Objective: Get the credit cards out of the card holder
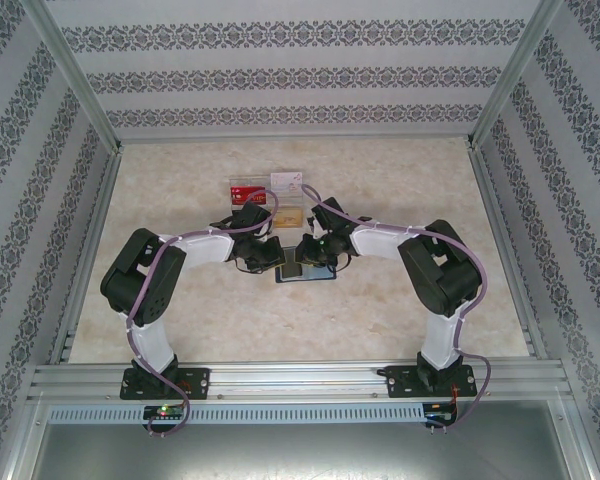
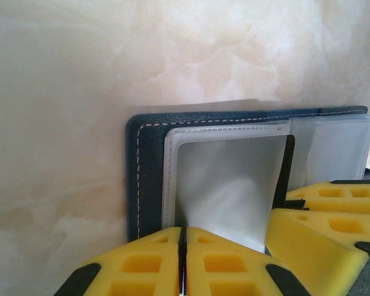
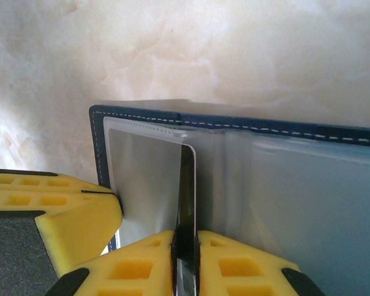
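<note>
Yellow fingers of the right gripper [image 3: 185,237] are closing on a dark card [image 3: 187,179], edge-on, probably the black one. Meanwhile the left gripper [image 2: 182,233] pinches shut on a clear sleeve [image 2: 228,179] of the card holder [image 2: 147,179], open on the table [image 1: 230,320]. Risk now: the card drags its sleeve, the holder lifts, or thin plastic slips free.
</note>
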You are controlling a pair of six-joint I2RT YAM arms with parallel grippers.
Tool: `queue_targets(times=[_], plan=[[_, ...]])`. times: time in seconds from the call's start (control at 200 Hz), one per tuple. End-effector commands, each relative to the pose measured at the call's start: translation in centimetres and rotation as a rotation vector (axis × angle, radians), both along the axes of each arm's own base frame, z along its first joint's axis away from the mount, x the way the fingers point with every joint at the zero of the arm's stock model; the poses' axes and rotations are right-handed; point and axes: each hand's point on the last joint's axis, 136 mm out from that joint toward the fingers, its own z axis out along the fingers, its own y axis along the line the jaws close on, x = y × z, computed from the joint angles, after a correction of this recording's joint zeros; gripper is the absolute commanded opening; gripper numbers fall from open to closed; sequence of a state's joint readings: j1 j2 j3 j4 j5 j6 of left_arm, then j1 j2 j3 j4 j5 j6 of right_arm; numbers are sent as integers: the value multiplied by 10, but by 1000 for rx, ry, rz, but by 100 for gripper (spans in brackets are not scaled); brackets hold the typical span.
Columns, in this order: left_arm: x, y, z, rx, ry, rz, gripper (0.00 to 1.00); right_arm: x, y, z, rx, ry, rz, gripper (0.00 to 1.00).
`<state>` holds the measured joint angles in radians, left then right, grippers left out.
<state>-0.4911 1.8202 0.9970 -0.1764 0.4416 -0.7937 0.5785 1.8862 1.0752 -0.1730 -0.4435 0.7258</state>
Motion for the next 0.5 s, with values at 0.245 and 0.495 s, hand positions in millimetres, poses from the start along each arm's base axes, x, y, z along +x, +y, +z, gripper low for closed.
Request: queue_targets(times=[0.245,0.495], plan=[[-24,15,-33,96,91,-8,11,0,-2,24,75,-80,27,5],[-19,11,-21,79,67,-16,20,-1,-17,19,25,-84,4,0]])
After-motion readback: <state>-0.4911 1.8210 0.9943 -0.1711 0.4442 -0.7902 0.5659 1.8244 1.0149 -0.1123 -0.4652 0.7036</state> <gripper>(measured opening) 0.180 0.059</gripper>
